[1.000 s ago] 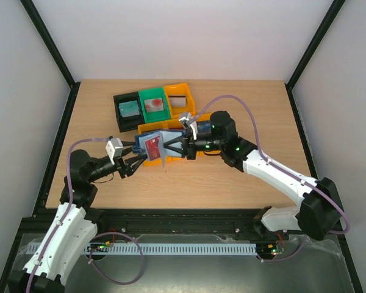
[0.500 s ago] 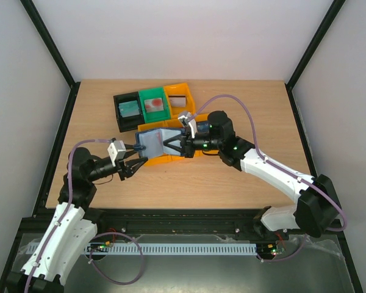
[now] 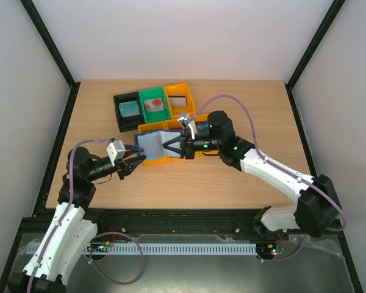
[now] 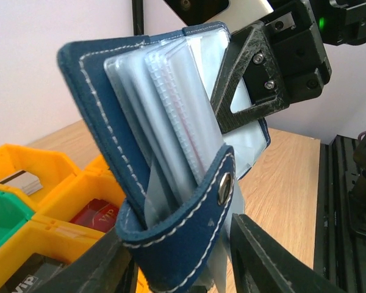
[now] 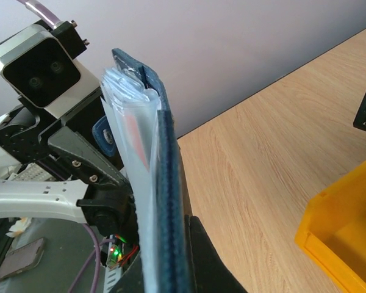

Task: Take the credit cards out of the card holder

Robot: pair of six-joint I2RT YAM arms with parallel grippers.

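My right gripper (image 3: 172,146) is shut on the card holder (image 3: 154,142) and holds it open and upright above an orange bin (image 3: 151,161). The holder (image 4: 140,122) is navy outside, with clear sleeves and a snap tab (image 4: 222,186). My left gripper (image 4: 177,231) is open, its fingers either side of the holder's lower edge and tab. A red credit card (image 4: 94,213) lies in the orange bin below. Seen edge-on in the right wrist view, the card holder (image 5: 168,183) shows a red tint in its sleeves. Other cards lie in the black bin (image 3: 129,108) and green bin (image 3: 153,105).
A row of black, green and orange bins stands at the back left, a grey card in the orange one (image 3: 179,101). More orange bins (image 3: 198,131) sit under the holder. Black frame posts and white walls border the wooden table (image 3: 232,177).
The red card seen at the holder a second ago has dropped from the top view. My left gripper has stayed at the holder's left end and its jaws have narrowed.
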